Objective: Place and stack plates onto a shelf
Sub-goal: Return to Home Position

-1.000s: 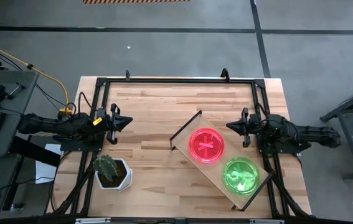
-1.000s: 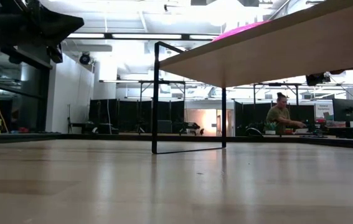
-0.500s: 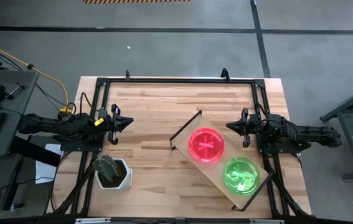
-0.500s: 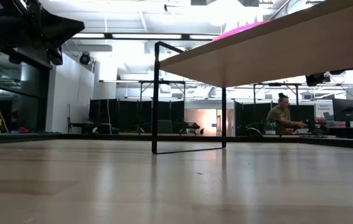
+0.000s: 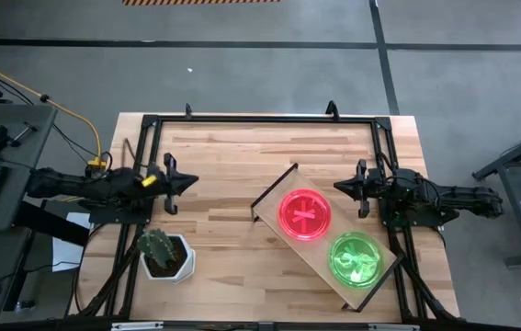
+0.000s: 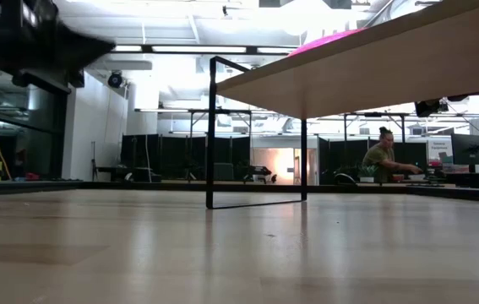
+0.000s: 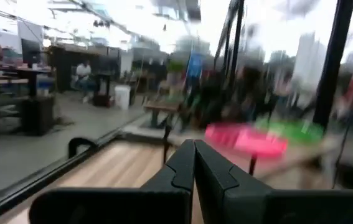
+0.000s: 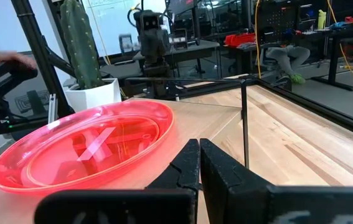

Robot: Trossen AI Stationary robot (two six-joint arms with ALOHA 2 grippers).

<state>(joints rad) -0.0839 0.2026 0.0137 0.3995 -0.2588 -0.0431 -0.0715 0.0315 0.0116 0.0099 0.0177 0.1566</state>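
The shelf [image 5: 318,241], a light-wood board on thin dark open wire legs, stands slantwise on the table's right half. On its top lie a pink-red plate [image 5: 305,214] and a green plate [image 5: 356,258], side by side. Whether more plates lie stacked under either, I cannot tell. My left gripper [image 5: 192,181] hovers shut at the table's left side, pointing toward the shelf and touching nothing. My right gripper [image 5: 337,187] hovers shut just beyond the shelf's far right side, near the pink-red plate [image 8: 89,149]. In the low view the shelf's underside [image 6: 374,67] fills the upper right.
A white pot with a cactus [image 5: 164,253] stands near the table's front left. A dark metal frame [image 5: 260,119] runs around the table's edges. Bare wood lies between my left gripper and the shelf. A person [image 6: 381,158] sits far back in the room.
My left gripper has rolled a little about its own pointing line while staying in place, still shut. My right gripper, the shelf and the plates have kept still.
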